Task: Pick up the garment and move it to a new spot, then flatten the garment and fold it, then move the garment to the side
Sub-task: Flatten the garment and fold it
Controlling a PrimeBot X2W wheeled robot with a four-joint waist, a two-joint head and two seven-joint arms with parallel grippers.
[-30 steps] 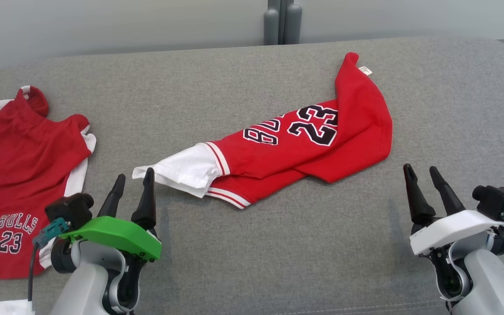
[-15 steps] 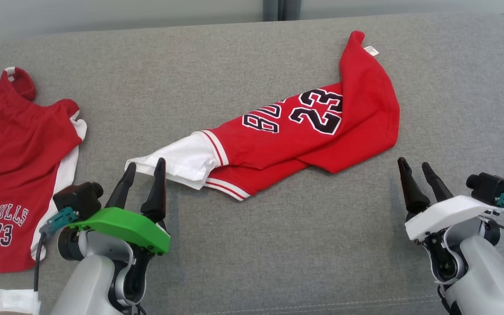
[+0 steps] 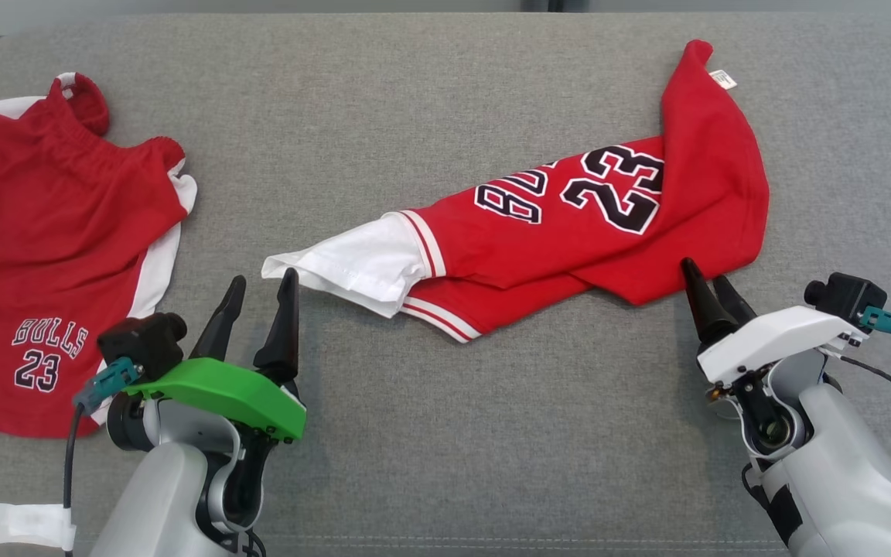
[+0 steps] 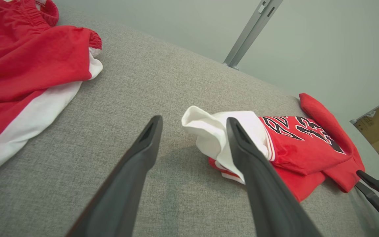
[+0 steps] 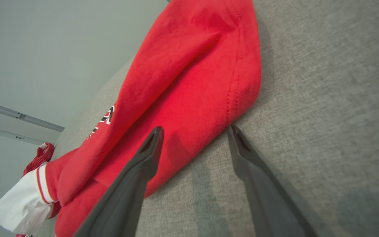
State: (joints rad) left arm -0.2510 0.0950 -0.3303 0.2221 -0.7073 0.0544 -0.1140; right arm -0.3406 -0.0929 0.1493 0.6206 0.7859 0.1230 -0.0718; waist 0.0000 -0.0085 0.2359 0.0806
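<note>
Grey upholstered surface (image 3: pixel 445 433), coarse weave; second red garment (image 3: pixel 51 232) at left, cut off by the frame edge. The garment (image 3: pixel 569 232), soft red jersey, lies crumpled centre-right, its lettering half-hidden under a fold. Both spread, empty: left gripper (image 3: pixel 264 275) beside the white sleeve (image 3: pixel 353 267), right gripper (image 3: pixel 702 271) now moved up to the near-right hem.

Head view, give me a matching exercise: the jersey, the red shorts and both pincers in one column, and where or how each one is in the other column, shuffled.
1. jersey
2. red shorts
3. left pincer
4. right pincer

A. open, tips at the jersey's red hem
B. spread out at the far left of the grey cushion
C. crumpled in the middle of the cushion
D. open, tips beside the white sleeve

Pairs: 1-C, 2-B, 3-D, 4-A
</note>
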